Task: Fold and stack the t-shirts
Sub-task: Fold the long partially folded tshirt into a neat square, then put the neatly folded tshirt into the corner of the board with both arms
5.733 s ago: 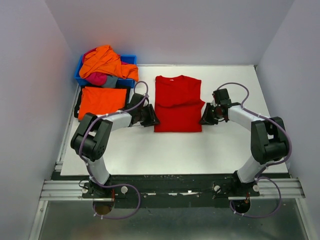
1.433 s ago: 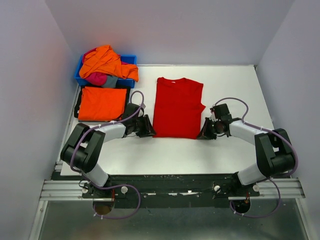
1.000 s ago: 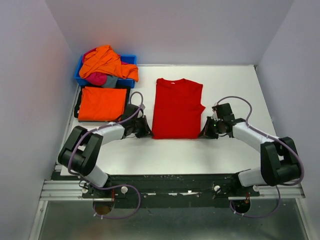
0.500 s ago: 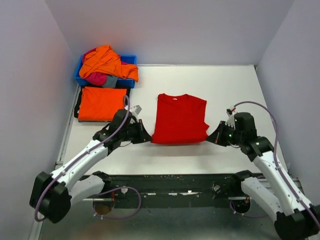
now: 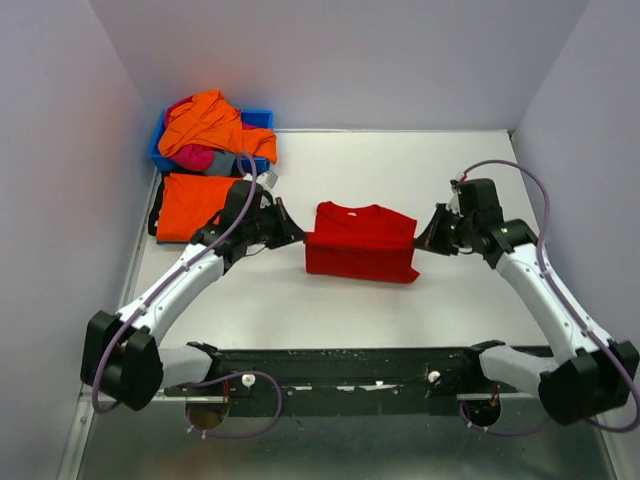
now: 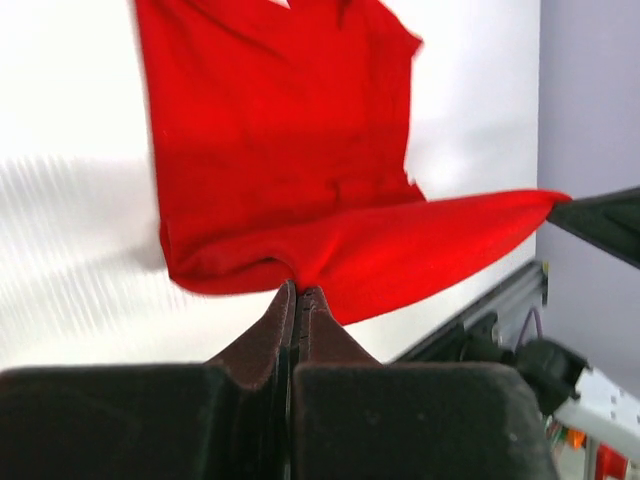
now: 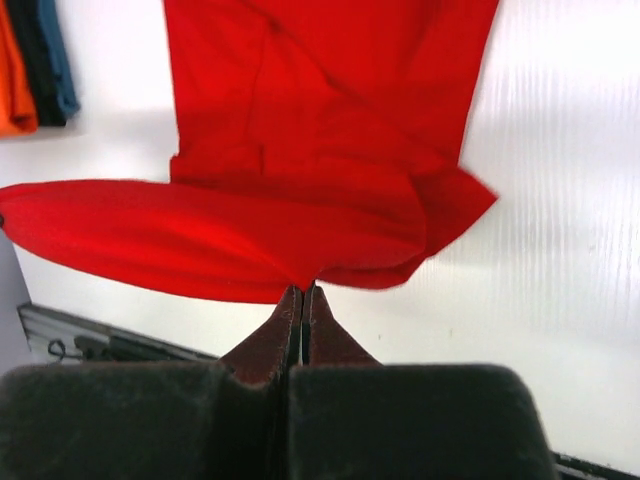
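We are midway through the crosswise fold of the red t-shirt [image 5: 360, 243]. It sits at the centre of the top view, its collar end flat on the table [image 5: 330, 300] and its hem raised off the surface. Our left gripper [image 5: 296, 236] has its fingers pressed together on the hem corner at the left edge of the cloth. Our right gripper [image 5: 423, 240] pinches the matching corner at the right. Both wrist views show the tips closed tight on bunched red fabric, with the hem sagging in a bow between them.

To do this well, we judge that both grippers should travel toward the top of the frame at the same pace and height. The hem needs to be taut enough to take out that sag, but not so taut that it drags the collar end across the table. It should land square on the shoulders, edges lined up, before we let go. A loose flap of cloth shows near the right side and may need smoothing. The folded orange t-shirt [image 5: 195, 205] at the left, just below the blue bin [image 5: 262, 118], looks like the stack this one joins.
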`<state>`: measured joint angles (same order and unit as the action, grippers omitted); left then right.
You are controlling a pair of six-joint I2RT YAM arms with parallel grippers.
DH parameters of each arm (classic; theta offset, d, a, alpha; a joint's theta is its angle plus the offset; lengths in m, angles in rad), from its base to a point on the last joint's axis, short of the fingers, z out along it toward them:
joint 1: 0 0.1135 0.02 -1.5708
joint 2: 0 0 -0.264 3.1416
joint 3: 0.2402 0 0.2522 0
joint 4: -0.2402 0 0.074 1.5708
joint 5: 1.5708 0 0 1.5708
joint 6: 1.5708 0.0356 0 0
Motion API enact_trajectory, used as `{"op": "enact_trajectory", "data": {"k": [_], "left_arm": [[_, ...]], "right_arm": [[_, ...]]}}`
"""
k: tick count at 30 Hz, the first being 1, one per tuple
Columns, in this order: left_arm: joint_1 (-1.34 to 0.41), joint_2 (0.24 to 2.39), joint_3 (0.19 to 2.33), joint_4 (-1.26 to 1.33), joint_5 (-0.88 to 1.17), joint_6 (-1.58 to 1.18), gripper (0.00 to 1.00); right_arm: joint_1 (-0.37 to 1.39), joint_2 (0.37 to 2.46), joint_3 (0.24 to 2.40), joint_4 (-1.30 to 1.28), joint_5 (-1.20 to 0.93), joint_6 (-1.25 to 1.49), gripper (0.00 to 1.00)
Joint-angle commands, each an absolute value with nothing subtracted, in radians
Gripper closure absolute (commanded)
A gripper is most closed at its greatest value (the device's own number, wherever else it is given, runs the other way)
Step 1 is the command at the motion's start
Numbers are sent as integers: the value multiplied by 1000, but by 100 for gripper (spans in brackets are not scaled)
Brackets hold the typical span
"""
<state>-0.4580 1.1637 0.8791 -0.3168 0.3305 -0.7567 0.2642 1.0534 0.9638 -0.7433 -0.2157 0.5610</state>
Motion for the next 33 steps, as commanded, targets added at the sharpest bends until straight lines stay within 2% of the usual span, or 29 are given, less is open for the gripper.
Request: {"op": "enact_trajectory", "data": {"k": [1, 5, 11, 12, 13, 14, 16, 18, 19, 21, 26, 33], "left_arm": [[-382, 1339, 988, -177, 305, -778, 100], [-351, 1540, 1112, -118, 327, -784, 100], [-313, 1946, 1391, -78, 469, -827, 100], [-310, 2004, 1435, -63, 492, -837, 97], [-308, 2050, 1478, -48, 518, -848, 82], [-307, 2093, 1512, -41, 534, -857, 62], [-305, 2135, 1552, -5, 566, -871, 35], [-302, 2128, 1554, 18, 563, -861, 10], [-301, 2112, 1551, 14, 554, -847, 9], [-298, 2079, 1542, 2, 525, -806, 9], [-301, 1996, 1444, -26, 477, -759, 14], [-330, 2045, 1402, -32, 466, -741, 17]], "right_arm": [[226, 1257, 1087, -684, -140, 569, 99], [178, 1440, 1198, -641, -146, 566, 99], [106, 1719, 1365, -657, -164, 563, 99], [94, 1751, 1373, -638, -176, 566, 99], [80, 1785, 1376, -614, -192, 566, 97], [68, 1814, 1391, -608, -211, 571, 89], [51, 1864, 1423, -603, -241, 571, 48], [51, 1862, 1427, -595, -230, 565, 34], [51, 1849, 1408, -577, -235, 554, 30], [51, 1804, 1373, -554, -219, 546, 29], [52, 1718, 1231, -468, -250, 529, 36], [61, 1762, 1128, -388, -275, 540, 37]]}}
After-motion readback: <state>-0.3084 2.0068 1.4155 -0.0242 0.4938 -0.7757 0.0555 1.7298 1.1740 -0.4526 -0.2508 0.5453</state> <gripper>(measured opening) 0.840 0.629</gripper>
